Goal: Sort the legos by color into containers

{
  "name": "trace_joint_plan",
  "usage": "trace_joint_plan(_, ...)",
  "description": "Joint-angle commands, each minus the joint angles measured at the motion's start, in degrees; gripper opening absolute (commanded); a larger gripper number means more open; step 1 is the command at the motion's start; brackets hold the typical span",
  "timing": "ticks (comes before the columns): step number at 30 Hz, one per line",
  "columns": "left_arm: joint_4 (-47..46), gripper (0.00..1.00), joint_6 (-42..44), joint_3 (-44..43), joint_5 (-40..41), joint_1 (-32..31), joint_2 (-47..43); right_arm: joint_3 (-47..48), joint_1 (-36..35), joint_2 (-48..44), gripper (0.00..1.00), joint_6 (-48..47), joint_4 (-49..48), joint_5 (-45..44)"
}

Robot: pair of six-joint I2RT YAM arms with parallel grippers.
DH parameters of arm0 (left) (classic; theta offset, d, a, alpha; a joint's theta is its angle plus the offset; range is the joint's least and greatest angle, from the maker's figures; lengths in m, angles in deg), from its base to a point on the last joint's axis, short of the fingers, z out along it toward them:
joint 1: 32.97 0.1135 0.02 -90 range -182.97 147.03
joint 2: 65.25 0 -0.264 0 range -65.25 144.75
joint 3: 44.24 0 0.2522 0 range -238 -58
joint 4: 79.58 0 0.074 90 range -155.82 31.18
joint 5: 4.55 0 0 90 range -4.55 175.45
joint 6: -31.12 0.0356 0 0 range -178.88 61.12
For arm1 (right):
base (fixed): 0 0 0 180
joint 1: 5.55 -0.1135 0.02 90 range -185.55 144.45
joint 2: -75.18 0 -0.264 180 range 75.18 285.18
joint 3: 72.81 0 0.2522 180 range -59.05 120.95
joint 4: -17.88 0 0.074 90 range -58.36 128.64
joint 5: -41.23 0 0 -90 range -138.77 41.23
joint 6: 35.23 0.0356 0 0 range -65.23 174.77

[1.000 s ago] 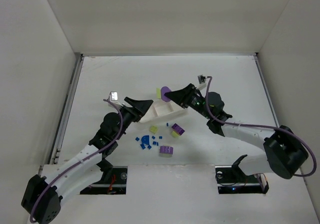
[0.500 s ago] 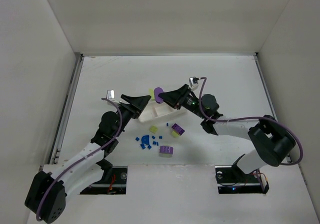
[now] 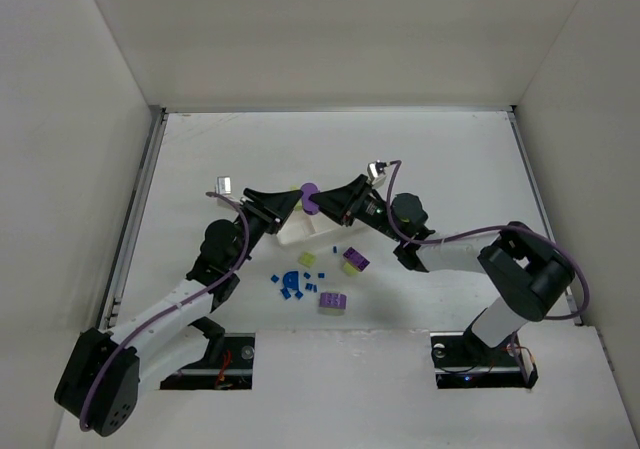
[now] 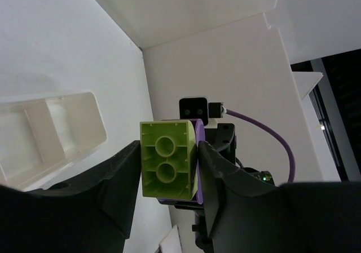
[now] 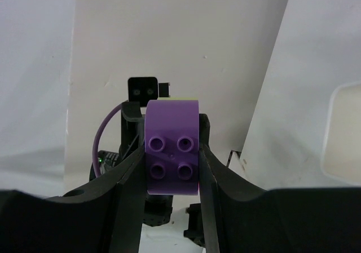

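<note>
So in the last second both arms swung in together over the white counter [image 3: 450,159]. The left claw [image 4: 169,177] pinched partway shut on the yellow-green two-stud plastic brick [image 4: 167,151], which seems stuck to the rounded purple four-stud plastic brick [image 5: 171,146] gripped in the half-closed right claw [image 5: 172,177]. My guess is a pull-apart so each colour sorts separately. The long shallow white plastic tray [image 4: 93,118] sits just under them, and the compartments I can see look bare. Chunky purple blocks [image 3: 333,301] and tiny blue bits [image 3: 290,283] lie loose nearby.

text: none readable | labels: none | numbers: none
</note>
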Motion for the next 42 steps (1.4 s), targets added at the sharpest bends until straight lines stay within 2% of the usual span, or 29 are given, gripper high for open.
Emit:
trace_joint_plan(1, -4.4, 0.38, 0.3, -1.6, -1.1, -0.7, -0.6, 1.1, -0.5, -0.1, 0.18, 1.2, -7.9, 0.9)
trace_joint_plan(8, -3.1, 0.19, 0.9, -1.0, -1.0, -0.5, -1.8, 0.3, -0.2, -0.8, 0.18, 0.9, -7.8, 0.7)
trace_joint_plan(16, 5.9, 0.12, 3.7, 1.2, -1.1, 3.1, -7.9, -5.2, 5.0, -9.8, 0.18, -2.4, -3.4, 1.4)
trace_joint_plan(20, 15.1, 0.11, 7.6, 0.6, -0.7, 4.9, -11.2, -7.0, 7.6, -16.6, 0.18, -8.6, 6.5, 1.1)
trace_joint_plan(24, 21.8, 0.11, 12.4, -1.0, 2.1, 4.5, -13.4, -7.4, 8.8, -24.2, 0.19, -19.4, 22.5, -2.7)
trace_joint_plan(27, 24.8, 0.11, 15.6, -3.4, 4.1, 3.0, -11.3, -4.8, 8.5, -26.9, 0.19, -28.4, 36.6, -8.9)
trace_joint_plan(29, 25.2, 0.12, 17.4, -5.0, 5.6, 1.4, -9.0, -2.1, 7.6, -26.3, 0.19, -34.6, 44.3, -15.0)
trace_joint_plan(32, 25.4, 0.12, 20.2, -7.1, 8.6, -1.4, -4.8, 1.6, 4.4, -21.6, 0.19, -39.9, 49.0, -19.7)
trace_joint_plan(42, 27.6, 0.13, 26.9, -11.1, 17.7, -7.7, 3.1, 13.0, -1.8, -4.4, 0.20, -43.2, 48.5, -19.8)
